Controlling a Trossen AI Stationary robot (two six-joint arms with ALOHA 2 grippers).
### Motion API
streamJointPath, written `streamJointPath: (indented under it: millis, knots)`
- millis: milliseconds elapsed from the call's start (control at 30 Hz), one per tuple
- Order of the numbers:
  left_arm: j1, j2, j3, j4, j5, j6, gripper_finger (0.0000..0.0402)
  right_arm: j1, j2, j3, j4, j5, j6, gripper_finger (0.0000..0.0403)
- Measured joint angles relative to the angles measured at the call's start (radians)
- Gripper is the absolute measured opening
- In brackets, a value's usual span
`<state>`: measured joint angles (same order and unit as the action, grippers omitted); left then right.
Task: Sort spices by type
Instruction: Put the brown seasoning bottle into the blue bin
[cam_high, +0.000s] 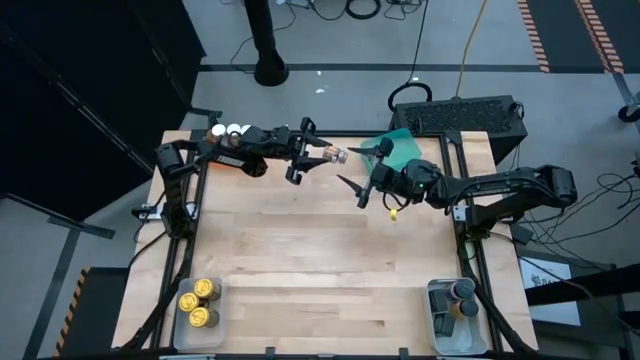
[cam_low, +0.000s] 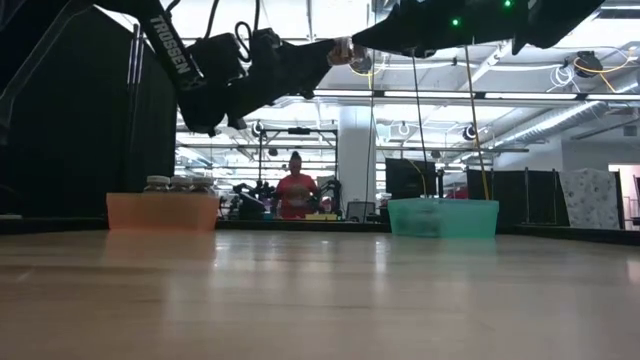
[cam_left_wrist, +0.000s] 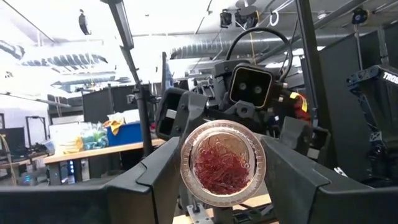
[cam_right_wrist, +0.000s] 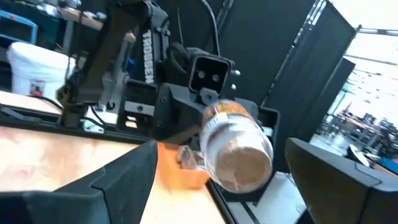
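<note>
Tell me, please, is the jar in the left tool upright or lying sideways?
Sideways: the jar sticks out level from the left tool, held above the table.

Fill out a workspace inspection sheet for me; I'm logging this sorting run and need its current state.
Surface: wooden table, bare in the middle.
Job's things: spice jar held in the air; gold jars in a near-corner tray; dark jars in the opposite near tray; white-topped jars by the left arm's base.
Clutter: small yellow item hanging from the right gripper.
Grippers: left gripper shut on the jar; right gripper open, facing it.
Cables: several on the floor.
Surroundings: person far behind; teal tray at the far edge.
</note>
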<state>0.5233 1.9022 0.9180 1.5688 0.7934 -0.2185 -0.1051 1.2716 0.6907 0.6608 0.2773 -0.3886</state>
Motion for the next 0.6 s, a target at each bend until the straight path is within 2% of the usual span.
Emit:
streamJointPath:
  millis: [400, 600]
  knots:
    - [-0.036, 0.0, 0.0, -0.007, 0.0, 0.043, 0.0195, -0.006, 0.0, 0.0, 0.009, -0.022, 0.0, 0.0251]
    - [-0.035, 0.0, 0.001, -0.007, -0.01, 0.043, 0.0195, -0.006, 0.0, 0.0, 0.002, -0.022, 0.0, 0.0221]
